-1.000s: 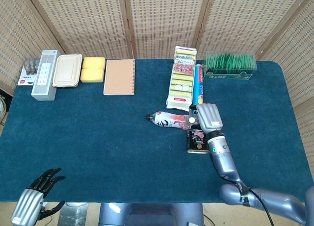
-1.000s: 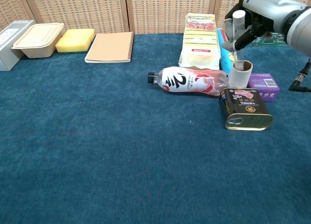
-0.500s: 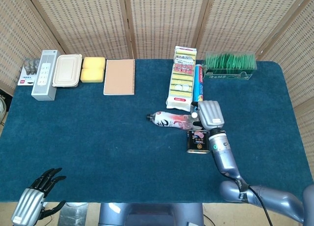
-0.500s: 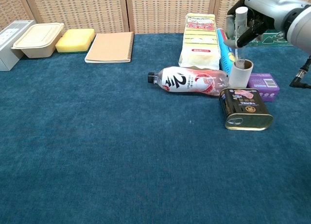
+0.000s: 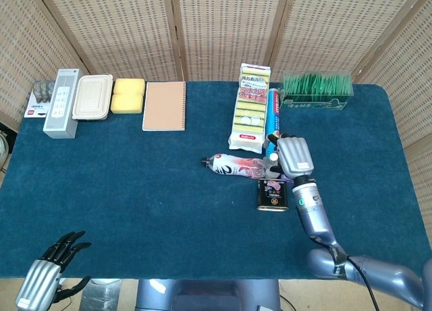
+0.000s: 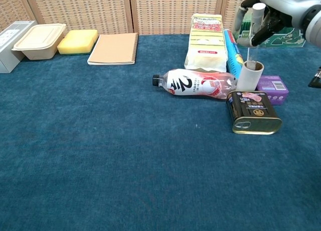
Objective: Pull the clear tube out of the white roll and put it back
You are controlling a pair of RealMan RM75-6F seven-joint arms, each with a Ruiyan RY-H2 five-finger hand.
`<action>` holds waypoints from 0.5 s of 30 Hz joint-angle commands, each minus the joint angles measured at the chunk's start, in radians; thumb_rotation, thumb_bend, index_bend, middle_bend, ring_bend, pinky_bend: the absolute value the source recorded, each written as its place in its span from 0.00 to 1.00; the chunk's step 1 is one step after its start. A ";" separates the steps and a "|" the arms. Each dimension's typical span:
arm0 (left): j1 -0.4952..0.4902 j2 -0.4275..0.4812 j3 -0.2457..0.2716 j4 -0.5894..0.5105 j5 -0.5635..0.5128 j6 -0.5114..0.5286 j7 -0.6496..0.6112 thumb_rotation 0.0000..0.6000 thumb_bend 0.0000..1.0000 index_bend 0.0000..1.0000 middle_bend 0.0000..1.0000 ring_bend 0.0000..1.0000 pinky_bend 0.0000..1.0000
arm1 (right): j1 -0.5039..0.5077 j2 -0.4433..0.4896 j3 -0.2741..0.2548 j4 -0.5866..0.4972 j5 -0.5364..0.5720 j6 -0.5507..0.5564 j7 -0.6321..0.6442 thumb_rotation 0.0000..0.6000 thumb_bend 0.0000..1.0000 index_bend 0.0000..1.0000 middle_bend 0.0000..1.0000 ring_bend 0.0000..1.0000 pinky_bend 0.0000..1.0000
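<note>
— Fingers point(image 6: 244, 13) doing what?
— Opening around the clear tube point(image 6: 254, 31) near its white cap; its lower end sits in the mouth of the upright white roll point(image 6: 249, 74), upper right of the chest view.
— And the hands?
— Right hand point(image 6: 261, 15) raised over the roll; left hand point(image 5: 50, 270) low, fingers apart

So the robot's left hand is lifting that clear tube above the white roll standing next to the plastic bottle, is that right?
Not quite: it is the right hand, not the left, and it is letting go of the clear tube in the mouth of the white roll, as the chest view shows. The left hand sits idle at the near table edge in the head view. The roll does stand beside the lying plastic bottle.
</note>
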 commanded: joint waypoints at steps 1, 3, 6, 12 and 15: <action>0.000 0.001 0.000 0.000 0.001 0.001 -0.001 1.00 0.18 0.23 0.15 0.12 0.27 | -0.004 -0.002 -0.002 0.013 -0.009 0.000 0.012 1.00 0.39 0.44 0.41 0.43 0.44; 0.000 0.001 0.000 0.000 0.001 0.001 -0.001 1.00 0.18 0.24 0.15 0.12 0.27 | -0.006 -0.007 -0.005 0.023 -0.013 -0.001 0.019 1.00 0.39 0.44 0.41 0.42 0.43; 0.001 0.002 0.001 -0.001 0.001 0.002 -0.001 1.00 0.18 0.23 0.15 0.12 0.27 | -0.007 -0.011 -0.010 0.039 -0.015 -0.010 0.025 1.00 0.38 0.43 0.39 0.40 0.41; 0.001 0.004 0.000 -0.003 0.002 0.003 0.000 1.00 0.18 0.24 0.15 0.12 0.27 | -0.008 -0.019 -0.013 0.064 -0.021 -0.023 0.036 1.00 0.32 0.39 0.35 0.36 0.38; 0.001 0.004 0.000 -0.004 0.002 0.004 0.001 1.00 0.18 0.24 0.15 0.12 0.27 | -0.008 -0.021 -0.012 0.071 -0.024 -0.024 0.040 1.00 0.29 0.36 0.33 0.34 0.36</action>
